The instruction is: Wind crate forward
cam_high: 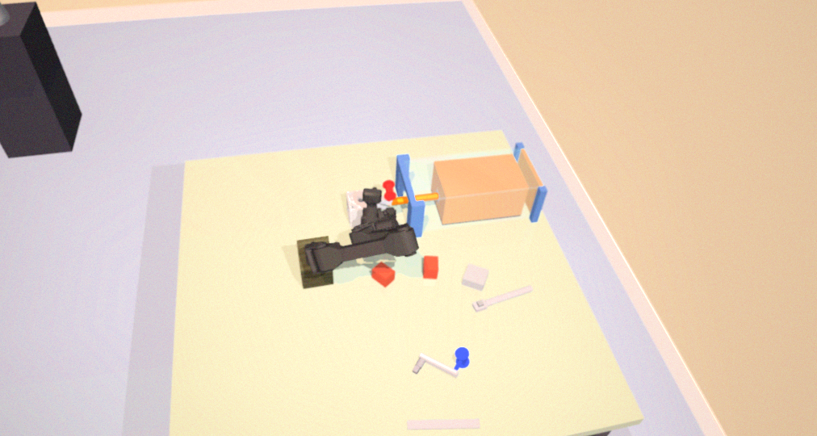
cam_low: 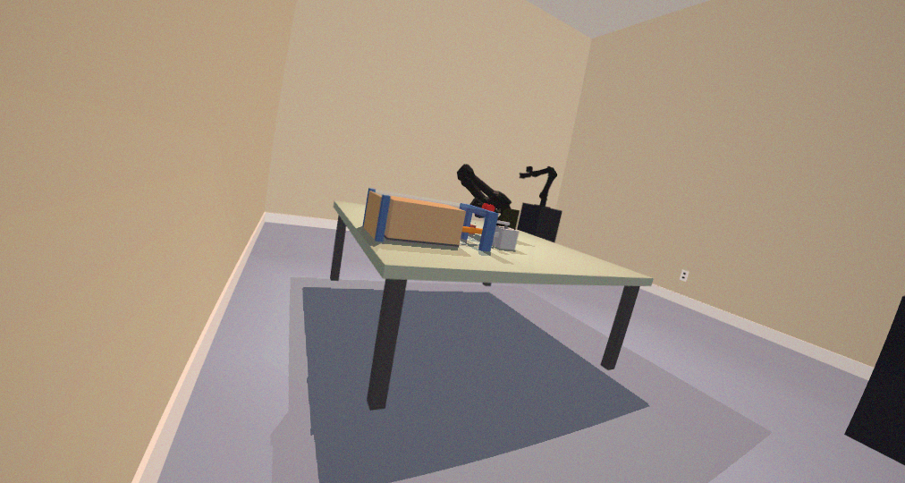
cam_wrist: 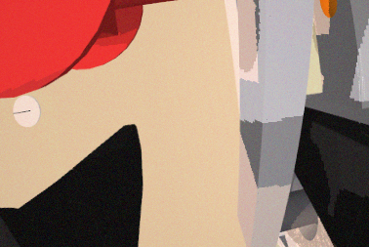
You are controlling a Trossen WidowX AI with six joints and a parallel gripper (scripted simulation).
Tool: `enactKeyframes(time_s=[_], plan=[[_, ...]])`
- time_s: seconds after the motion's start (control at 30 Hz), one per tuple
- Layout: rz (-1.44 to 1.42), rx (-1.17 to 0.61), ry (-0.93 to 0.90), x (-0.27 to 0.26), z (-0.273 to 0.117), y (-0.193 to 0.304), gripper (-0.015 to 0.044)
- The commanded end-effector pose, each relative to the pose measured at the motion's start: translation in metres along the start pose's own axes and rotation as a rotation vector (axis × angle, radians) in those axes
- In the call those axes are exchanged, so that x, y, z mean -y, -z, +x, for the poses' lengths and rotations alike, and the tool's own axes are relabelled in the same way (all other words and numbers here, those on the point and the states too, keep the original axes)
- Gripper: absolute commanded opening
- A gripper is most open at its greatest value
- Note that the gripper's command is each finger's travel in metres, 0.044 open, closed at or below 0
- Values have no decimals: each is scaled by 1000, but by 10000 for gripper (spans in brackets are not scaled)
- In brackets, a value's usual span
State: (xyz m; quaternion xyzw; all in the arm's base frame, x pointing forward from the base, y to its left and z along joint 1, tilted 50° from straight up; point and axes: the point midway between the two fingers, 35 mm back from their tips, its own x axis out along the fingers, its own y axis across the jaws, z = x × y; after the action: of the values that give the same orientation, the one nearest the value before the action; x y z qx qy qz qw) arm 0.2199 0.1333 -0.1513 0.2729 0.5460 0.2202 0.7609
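Note:
The orange-brown crate [cam_high: 479, 174] [cam_low: 424, 222] sits flat inside the clear-panelled cubby. A gap separates its front from the blue steel frame [cam_high: 417, 218] [cam_low: 488, 233]. An orange strap [cam_high: 427, 196] [cam_low: 471, 230] crosses that gap towards the pale winch [cam_high: 357, 207] [cam_low: 507, 240]. The red-knobbed handle [cam_high: 389, 190] [cam_low: 487, 207] [cam_wrist: 49, 23] stands at the winch; its grey arm shows in the wrist view. My gripper [cam_wrist: 208, 125] is part open. The grey arm lies between its black fingers, nearer the right one, with a wide gap to the left one. The key and hole are hidden.
Two red blocks [cam_high: 383, 274] [cam_high: 430, 267], a grey block [cam_high: 475, 277] and a wrench [cam_high: 505, 297] lie on the bench [cam_high: 240, 330]. A blue-knobbed crank [cam_high: 438, 365] and a flat bar [cam_high: 443, 424] lie farther from the winch. The blue frame stands close beside my arm.

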Motion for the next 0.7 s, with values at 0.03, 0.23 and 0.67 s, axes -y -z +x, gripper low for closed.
enactKeyframes(time_s=[0.03,0.23,0.67], plan=[[2,0,20,5,1,1,240],[2,0,20,5,1,1,240],[-2,-2,5,1,-7,-3,240]])
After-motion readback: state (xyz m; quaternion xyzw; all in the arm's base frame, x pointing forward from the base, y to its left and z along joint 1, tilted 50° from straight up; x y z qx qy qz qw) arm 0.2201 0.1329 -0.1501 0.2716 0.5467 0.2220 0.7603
